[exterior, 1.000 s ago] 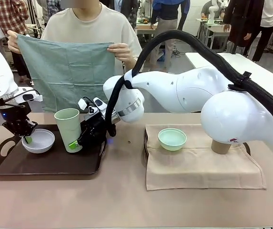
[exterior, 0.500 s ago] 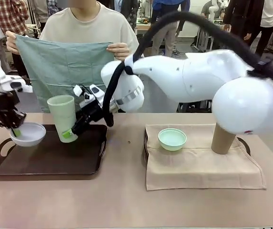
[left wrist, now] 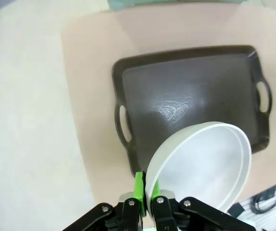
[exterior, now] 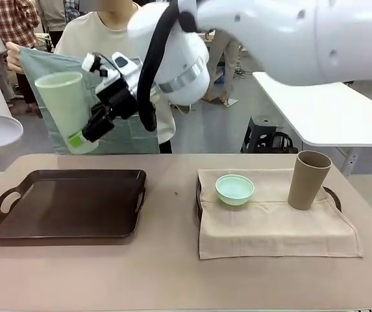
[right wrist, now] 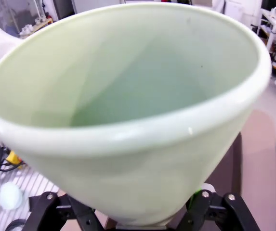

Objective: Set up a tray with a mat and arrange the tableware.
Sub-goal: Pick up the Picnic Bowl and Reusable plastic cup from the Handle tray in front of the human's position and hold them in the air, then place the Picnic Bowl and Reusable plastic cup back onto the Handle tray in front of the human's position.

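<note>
table (exterior: 173, 273), dark tray (exterior: 69, 205), lifted tableware

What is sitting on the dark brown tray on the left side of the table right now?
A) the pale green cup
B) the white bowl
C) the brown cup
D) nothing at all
D: the dark brown tray lies bare, while the small round white bowl and the tall pale green cup are both held up in the air above it.
</note>
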Controlling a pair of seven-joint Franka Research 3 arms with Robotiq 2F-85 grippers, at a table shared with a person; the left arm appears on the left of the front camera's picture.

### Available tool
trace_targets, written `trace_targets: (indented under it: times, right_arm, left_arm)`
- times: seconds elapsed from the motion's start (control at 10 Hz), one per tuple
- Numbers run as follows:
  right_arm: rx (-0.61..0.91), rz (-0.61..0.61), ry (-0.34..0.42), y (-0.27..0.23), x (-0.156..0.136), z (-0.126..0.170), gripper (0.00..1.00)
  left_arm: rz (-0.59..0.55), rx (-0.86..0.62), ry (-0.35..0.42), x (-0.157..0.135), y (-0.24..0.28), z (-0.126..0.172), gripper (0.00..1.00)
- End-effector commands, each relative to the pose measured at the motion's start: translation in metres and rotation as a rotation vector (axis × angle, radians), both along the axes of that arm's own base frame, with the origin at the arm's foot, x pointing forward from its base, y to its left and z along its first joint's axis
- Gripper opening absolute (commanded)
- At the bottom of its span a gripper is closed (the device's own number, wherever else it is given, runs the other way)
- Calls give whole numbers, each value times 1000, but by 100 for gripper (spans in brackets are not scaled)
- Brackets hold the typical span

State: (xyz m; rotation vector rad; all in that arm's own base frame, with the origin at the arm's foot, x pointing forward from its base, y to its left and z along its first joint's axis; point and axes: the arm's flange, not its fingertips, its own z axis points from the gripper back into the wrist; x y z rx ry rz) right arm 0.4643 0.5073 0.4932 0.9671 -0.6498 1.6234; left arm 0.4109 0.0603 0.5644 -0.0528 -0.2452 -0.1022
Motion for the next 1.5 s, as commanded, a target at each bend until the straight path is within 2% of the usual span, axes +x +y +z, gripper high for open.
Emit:
trace_targets:
  times: [0.0,0.1,1.4]
  right_arm:
    - [7,-42,-1,-13,-23,6,79]
    - [0,0,0,0,0,0,79]
    - [0,0,0,0,0,0,79]
  left_arm:
    - [12,14,0,-14,-1,9,4]
    - [0,0,0,0,0,0,4]
    - [0,0,0,0,0,0,4]
